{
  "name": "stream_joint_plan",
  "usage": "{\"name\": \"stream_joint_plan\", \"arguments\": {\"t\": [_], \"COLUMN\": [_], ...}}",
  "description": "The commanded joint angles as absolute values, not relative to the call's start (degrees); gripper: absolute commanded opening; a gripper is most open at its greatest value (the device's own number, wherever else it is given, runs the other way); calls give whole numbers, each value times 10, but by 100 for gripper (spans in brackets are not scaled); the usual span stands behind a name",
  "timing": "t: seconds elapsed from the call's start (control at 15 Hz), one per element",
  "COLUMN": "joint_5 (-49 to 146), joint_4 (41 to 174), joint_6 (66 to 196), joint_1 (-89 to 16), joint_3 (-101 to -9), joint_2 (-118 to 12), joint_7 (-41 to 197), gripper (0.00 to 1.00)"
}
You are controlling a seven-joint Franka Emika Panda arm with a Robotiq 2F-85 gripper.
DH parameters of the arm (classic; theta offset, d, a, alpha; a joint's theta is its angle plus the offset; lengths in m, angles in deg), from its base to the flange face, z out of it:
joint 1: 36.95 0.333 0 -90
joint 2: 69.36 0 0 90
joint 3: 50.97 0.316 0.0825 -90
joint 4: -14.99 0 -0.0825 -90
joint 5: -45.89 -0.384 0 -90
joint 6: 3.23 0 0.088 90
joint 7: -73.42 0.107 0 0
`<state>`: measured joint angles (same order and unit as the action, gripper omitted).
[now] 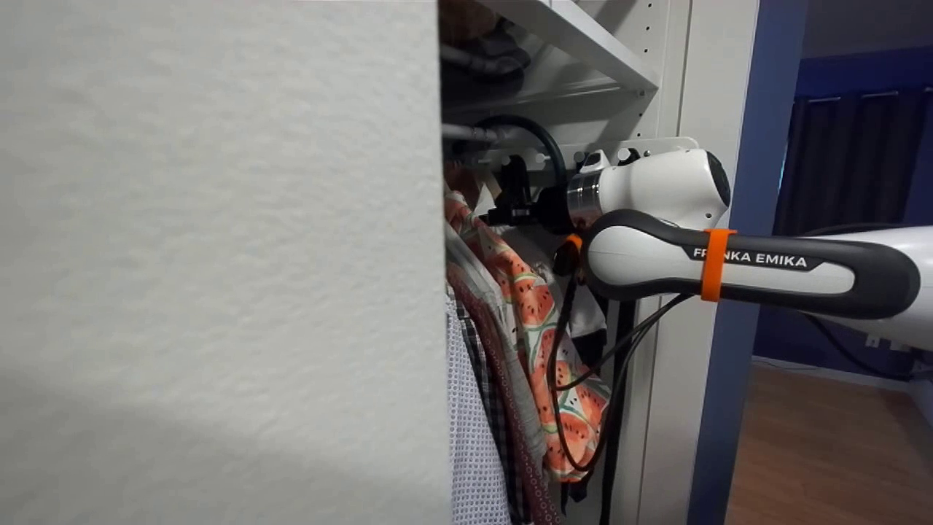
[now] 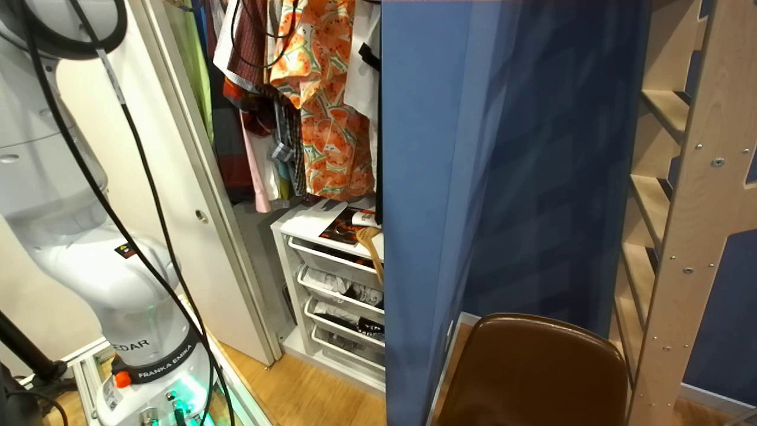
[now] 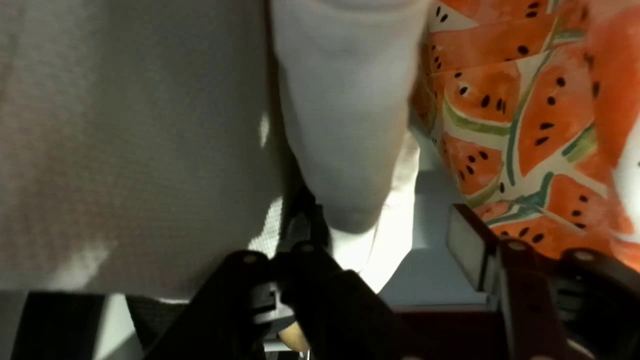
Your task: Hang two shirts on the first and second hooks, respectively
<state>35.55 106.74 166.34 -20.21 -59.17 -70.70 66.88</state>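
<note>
The orange watermelon-print shirt (image 1: 539, 306) hangs in the closet. It also shows in an exterior view (image 2: 334, 139) and along the right of the wrist view (image 3: 545, 115). A white garment, seemingly the white shirt, hangs behind it (image 1: 585, 313) (image 2: 362, 65); its collar is hidden. White cloth (image 3: 350, 125) fills the middle of the wrist view beside the left finger. My gripper (image 3: 387, 231) is open, fingers wide apart; its right finger is near the print shirt. The gripper (image 1: 510, 208) is beside the shirts' tops, below several small white hooks (image 1: 540, 157). The hangers are mostly hidden.
Other garments, including a grey one (image 1: 503, 313) and a checked one (image 1: 470, 379), hang close by. A white shelf (image 1: 583, 44) is above the arm. A near wall (image 1: 219, 255) blocks part of the view. Drawers (image 2: 340, 287) stand below. Cables loop under the arm.
</note>
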Motion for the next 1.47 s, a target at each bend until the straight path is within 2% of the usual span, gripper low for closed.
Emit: {"name": "stream_joint_plan", "arguments": {"t": [0.0, 0.27, 0.4, 0.47, 0.53, 0.87, 0.93, 1.0, 1.13, 1.4], "joint_5": [289, 231, 192, 181, 169, 141, 140, 136, 141, 130], "joint_4": [1040, 1040, 1039, 1039, 1038, 1025, 1024, 1021, 1019, 1013], "joint_6": [1678, 1695, 1703, 1701, 1700, 1706, 1709, 1711, 1716, 1731], "joint_1": [-195, -194, -189, -188, -187, -187, -187, -188, -190, -192], "joint_3": [-590, -583, -580, -580, -579, -576, -576, -575, -575, -572], "joint_2": [-688, -686, -685, -685, -684, -671, -668, -665, -658, -649], "joint_7": [617, 553, 504, 486, 469, 395, 385, 373, 358, 329], "gripper": [32, 3, 2, 43, 45, 78, 64, 40, 38, 7]}}
